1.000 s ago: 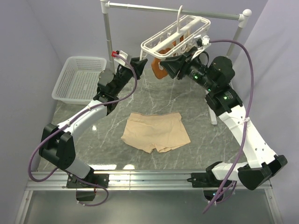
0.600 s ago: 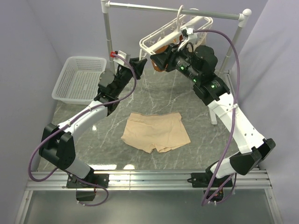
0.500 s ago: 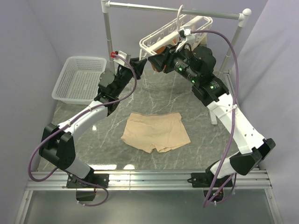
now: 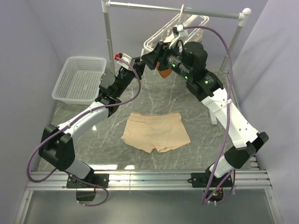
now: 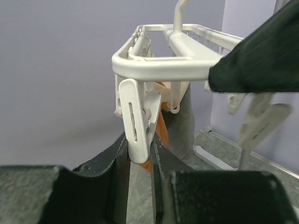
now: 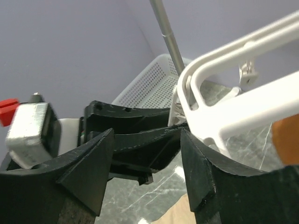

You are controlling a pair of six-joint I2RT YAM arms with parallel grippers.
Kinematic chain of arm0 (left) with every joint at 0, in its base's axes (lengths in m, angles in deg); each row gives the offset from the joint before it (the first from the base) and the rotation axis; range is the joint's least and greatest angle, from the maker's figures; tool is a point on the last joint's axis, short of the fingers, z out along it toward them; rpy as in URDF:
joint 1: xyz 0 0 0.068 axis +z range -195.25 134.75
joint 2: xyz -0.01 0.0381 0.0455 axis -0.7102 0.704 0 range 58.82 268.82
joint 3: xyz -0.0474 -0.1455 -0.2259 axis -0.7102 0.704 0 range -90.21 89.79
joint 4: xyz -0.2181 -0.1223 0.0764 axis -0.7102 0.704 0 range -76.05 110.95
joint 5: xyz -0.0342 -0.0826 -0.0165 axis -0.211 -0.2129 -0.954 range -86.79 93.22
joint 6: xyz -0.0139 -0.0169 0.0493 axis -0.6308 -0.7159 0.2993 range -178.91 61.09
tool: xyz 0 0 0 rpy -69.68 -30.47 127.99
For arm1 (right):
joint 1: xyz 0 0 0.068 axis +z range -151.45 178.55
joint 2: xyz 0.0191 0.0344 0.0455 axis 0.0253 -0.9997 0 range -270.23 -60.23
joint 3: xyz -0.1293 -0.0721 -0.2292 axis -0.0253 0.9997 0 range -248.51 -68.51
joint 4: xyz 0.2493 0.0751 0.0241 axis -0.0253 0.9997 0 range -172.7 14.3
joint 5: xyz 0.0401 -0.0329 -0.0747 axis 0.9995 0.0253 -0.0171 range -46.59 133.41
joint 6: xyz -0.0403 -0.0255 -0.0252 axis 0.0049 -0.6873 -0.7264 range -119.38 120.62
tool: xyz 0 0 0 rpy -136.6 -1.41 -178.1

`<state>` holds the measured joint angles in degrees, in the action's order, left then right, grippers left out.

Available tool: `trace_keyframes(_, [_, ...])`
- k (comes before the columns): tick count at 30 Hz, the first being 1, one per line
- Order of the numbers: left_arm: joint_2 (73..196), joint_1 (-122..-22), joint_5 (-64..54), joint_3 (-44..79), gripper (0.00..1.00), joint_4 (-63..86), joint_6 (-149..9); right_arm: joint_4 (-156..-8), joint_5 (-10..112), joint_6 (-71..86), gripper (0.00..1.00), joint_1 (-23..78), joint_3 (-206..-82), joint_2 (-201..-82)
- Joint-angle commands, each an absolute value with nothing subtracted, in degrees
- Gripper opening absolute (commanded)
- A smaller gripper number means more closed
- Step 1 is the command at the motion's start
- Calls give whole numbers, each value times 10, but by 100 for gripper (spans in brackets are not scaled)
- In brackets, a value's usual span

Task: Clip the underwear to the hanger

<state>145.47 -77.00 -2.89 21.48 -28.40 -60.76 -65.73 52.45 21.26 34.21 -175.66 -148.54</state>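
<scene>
The beige underwear (image 4: 155, 131) lies flat on the table, apart from both grippers. The white hanger (image 4: 180, 28) hangs tilted from the rail by its hook. My left gripper (image 4: 141, 61) is raised at the hanger's low near corner. In the left wrist view it (image 5: 138, 149) is shut on a white dangling clip (image 5: 135, 123) under the frame (image 5: 163, 67). My right gripper (image 4: 149, 56) is open and empty. Its jaws stand beside the same frame corner (image 6: 243, 107), with the left gripper's fingers (image 6: 135, 126) between them.
A rust-orange garment (image 4: 163, 73) and a grey garment (image 5: 184, 116) hang from the hanger's clips. A white mesh basket (image 4: 79, 79) stands at the far left. The rail's posts (image 4: 108, 39) stand behind the arms.
My right arm has swung left and up along the hanger to its left corner. The frame has tilted more steeply. My left gripper has hardly moved.
</scene>
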Motion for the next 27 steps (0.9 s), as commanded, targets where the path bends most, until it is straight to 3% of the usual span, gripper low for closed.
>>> trace_keyframes(1, [1424, -774, -17, 211, 0, -318, -570, -642, 476, 265, 66, 345, -1778, -1493])
trace_keyframes(27, [1406, -787, -21, 239, 0, -334, -514, -607, 396, 417, 63, 344, -1818, -1540])
